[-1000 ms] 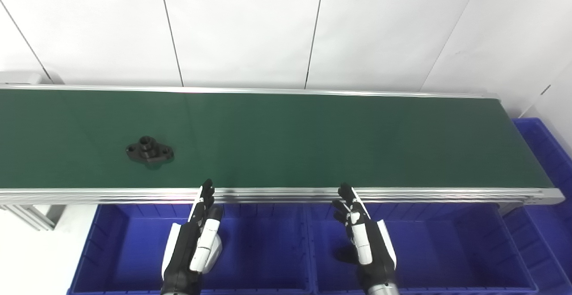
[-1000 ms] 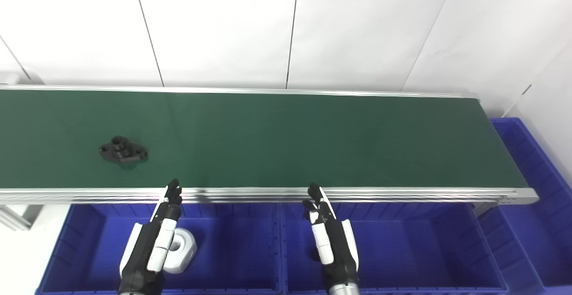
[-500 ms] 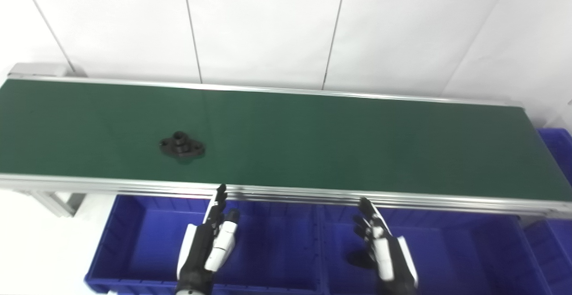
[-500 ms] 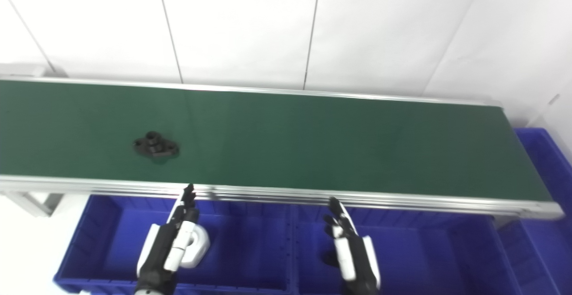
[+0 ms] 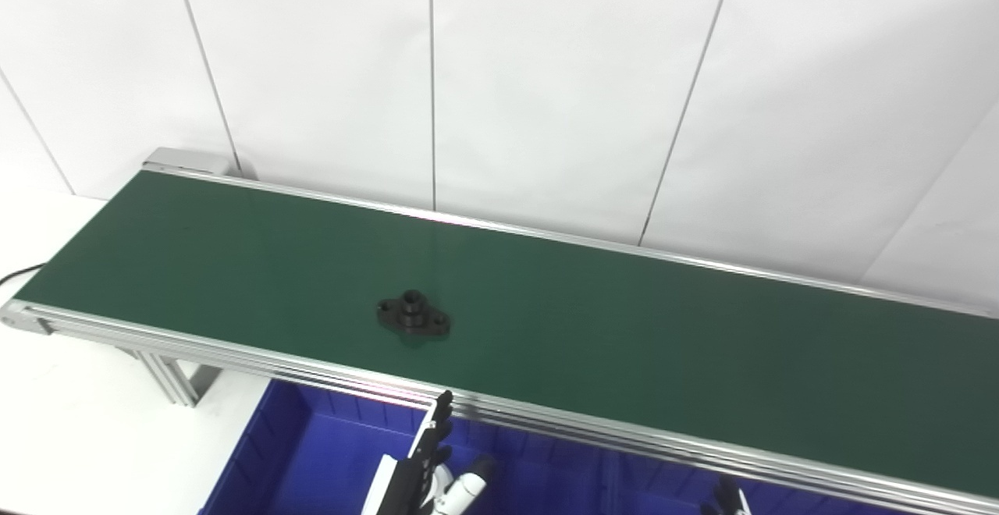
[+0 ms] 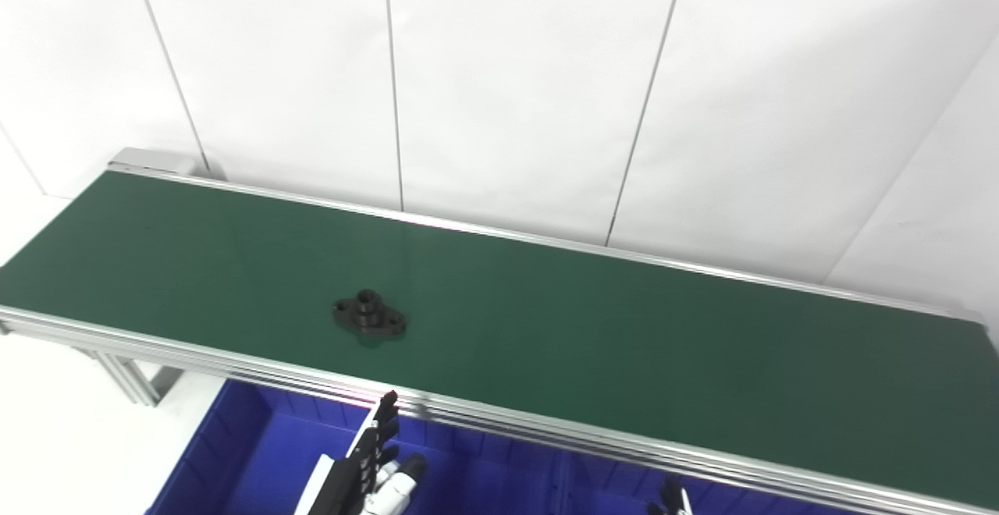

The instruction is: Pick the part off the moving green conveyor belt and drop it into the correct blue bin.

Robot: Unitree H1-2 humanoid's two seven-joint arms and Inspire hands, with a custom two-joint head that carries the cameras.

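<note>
Part (image 5: pixel 414 316) has travelled rightward, mid-belt (image 5: pixel 234 250), clear of edges.

At the bottom edge, the left hand (image 5: pixel 421 477) has slim black fingers (image 6: pixel 380 431) over white shell panels. The right hand (image 5: pixel 727 499) shows only black and white tips.

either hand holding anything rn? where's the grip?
Nothing held. Black part lies free on the belt; left hand open below it, right hand barely visible.
</note>
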